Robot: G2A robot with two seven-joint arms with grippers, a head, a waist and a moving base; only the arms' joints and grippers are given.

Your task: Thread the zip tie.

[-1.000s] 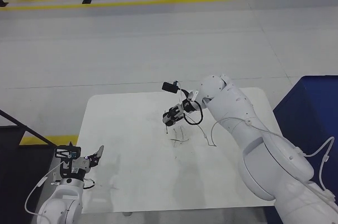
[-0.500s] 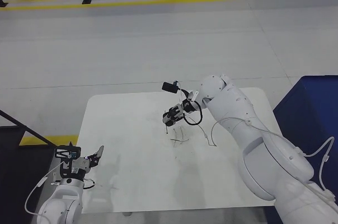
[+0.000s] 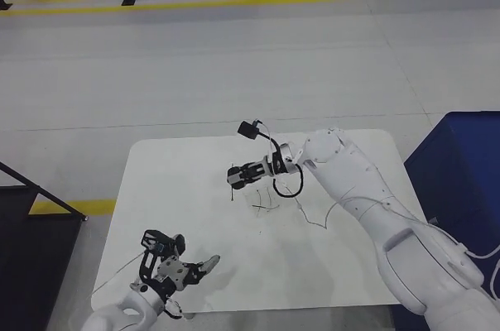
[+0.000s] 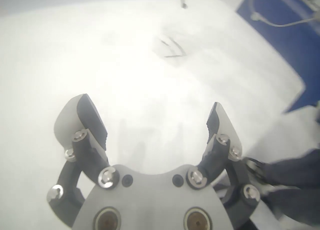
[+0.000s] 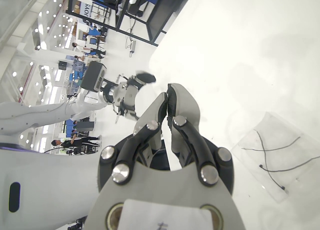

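White table (image 3: 167, 182) from above. Over its middle, right gripper (image 3: 232, 176) pinching a black tie (image 3: 232, 193), tie hanging down. Just beside, loose ties (image 3: 265, 203) lying flat. By the near edge, left gripper (image 3: 199, 266) spread, holding nothing. From the left wrist: fingers (image 4: 90, 116) wide apart over bare table, loose ties farther off. From the right wrist: fingers (image 5: 182, 105) pressed together; clear bag (image 5: 250, 141) flat on the table, loose ties across it, whether in or on it impossible to tell.
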